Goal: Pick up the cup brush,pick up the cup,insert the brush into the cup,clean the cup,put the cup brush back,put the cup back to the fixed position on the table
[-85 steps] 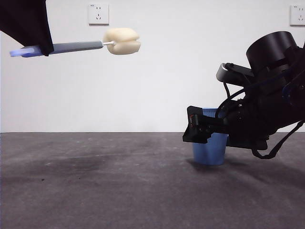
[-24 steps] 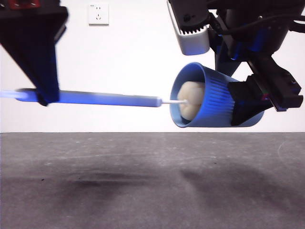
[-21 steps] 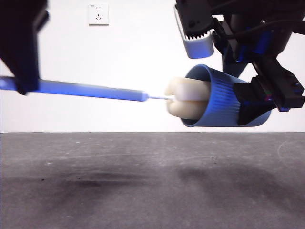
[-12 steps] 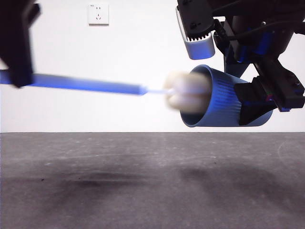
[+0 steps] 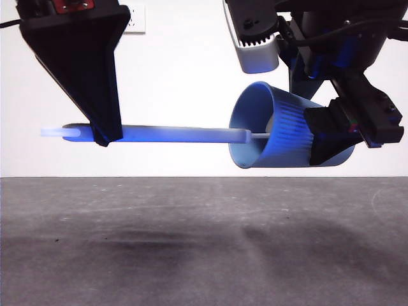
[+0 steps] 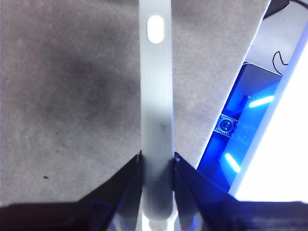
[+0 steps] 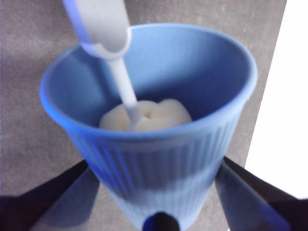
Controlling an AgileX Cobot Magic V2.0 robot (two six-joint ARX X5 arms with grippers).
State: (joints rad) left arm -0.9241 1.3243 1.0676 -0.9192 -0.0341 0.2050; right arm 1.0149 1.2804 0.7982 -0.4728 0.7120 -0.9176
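Note:
The blue ribbed cup [image 5: 290,137] hangs on its side above the table [image 5: 191,242], mouth facing left, with my right gripper [image 5: 338,131] shut on its body. In the right wrist view the jaws of my right gripper [image 7: 154,197] press both sides of the cup [image 7: 163,159]. The cream sponge head [image 7: 147,115] of the cup brush sits deep inside it. My left gripper [image 5: 105,131] is shut on the cup brush's grey handle [image 5: 178,134], which lies level and reaches into the cup's mouth. In the left wrist view the handle [image 6: 156,96] runs out from between the jaws of my left gripper [image 6: 156,166].
A white wall stands behind the table, with a socket [image 5: 135,16] partly hidden by the left arm. Both arms hang well above the table. A blue-lit device [image 6: 240,130] shows beside the table's edge in the left wrist view.
The left gripper has moved right and pushed the brush in. The sponge head, half out of the cup's mouth before, now sits deep inside. The cup has barely shifted.

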